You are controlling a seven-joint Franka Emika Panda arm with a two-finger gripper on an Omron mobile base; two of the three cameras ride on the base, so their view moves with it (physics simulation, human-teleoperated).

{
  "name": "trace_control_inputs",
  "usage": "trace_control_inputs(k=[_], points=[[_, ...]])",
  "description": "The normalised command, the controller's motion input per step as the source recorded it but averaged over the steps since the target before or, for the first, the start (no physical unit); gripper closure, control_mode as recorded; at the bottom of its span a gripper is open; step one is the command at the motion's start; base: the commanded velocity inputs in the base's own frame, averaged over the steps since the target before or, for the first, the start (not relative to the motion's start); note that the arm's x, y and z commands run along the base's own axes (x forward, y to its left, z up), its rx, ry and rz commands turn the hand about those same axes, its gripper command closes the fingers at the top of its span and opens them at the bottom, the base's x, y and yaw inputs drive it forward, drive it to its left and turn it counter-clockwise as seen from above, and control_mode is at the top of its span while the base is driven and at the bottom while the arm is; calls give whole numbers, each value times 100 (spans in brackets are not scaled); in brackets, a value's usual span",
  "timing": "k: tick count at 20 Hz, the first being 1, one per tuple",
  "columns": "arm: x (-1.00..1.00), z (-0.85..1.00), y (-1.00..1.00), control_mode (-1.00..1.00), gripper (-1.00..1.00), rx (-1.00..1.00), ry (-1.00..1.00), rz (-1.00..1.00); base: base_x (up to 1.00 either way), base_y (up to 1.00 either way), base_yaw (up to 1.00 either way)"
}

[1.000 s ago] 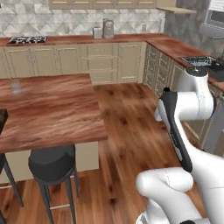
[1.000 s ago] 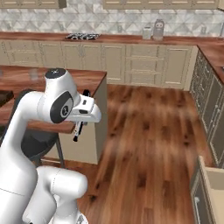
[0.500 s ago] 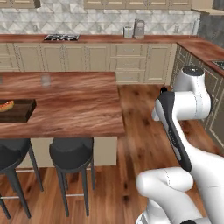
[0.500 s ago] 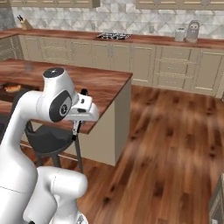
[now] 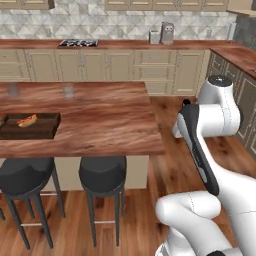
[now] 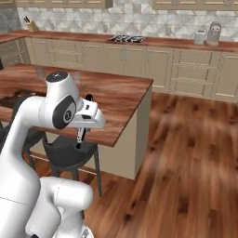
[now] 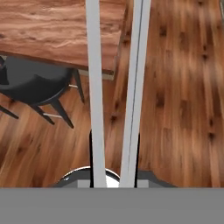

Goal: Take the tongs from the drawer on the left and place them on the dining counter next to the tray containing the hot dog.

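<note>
From behind the arm's left we look forward over the long reddish-brown wood-grain island counter (image 5: 100, 117) toward the beige cabinets of the back wall (image 5: 120, 65). From its right we face that same counter (image 6: 111, 100) and wall. Our hand camera looks steeply down, close above the counter's corner (image 7: 65, 30) and a round black stool (image 7: 35, 81).
</note>
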Motion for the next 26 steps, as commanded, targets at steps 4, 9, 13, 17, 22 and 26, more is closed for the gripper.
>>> trace_control_inputs(k=[4,9,13,17,22,26], points=[[0,0,0,100,100,0,0,0,0,67,0],[0,0,0,100,100,0,0,0,0,59,0],[0,0,0,100,100,0,0,0,0,55,0],[0,0,0,100,100,0,0,0,6,43,0],[0,0,0,100,100,0,0,0,4,52,0],[0,0,0,100,100,0,0,0,12,57,0]])
